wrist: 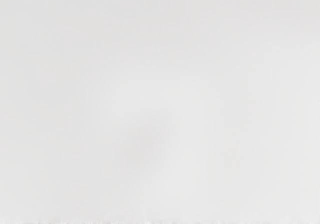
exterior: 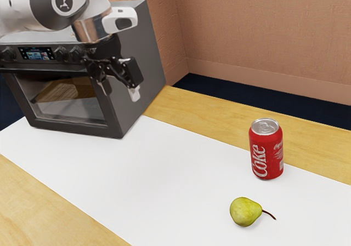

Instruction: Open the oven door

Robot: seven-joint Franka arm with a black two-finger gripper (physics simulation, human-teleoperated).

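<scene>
The oven door [exterior: 66,99] is shut, on the front of the oven [exterior: 138,54] standing on the worktop [exterior: 214,117]. The pincer [exterior: 120,91] is spread beside the front corner. The door probably swings stiffly; its glass may be fragile. Grip the bar [exterior: 44,71] along its upper edge and pull steadily outward.

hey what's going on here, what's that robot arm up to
The robot arm is here to open the oven door, which looks shut at this moment. Its gripper is at the upper part of the oven's front, near the door's edge, with its fingers apart and nothing held. On the white strip along the table, a red Coke can stands upright and a pear lies near it, neither being handled.
</scene>
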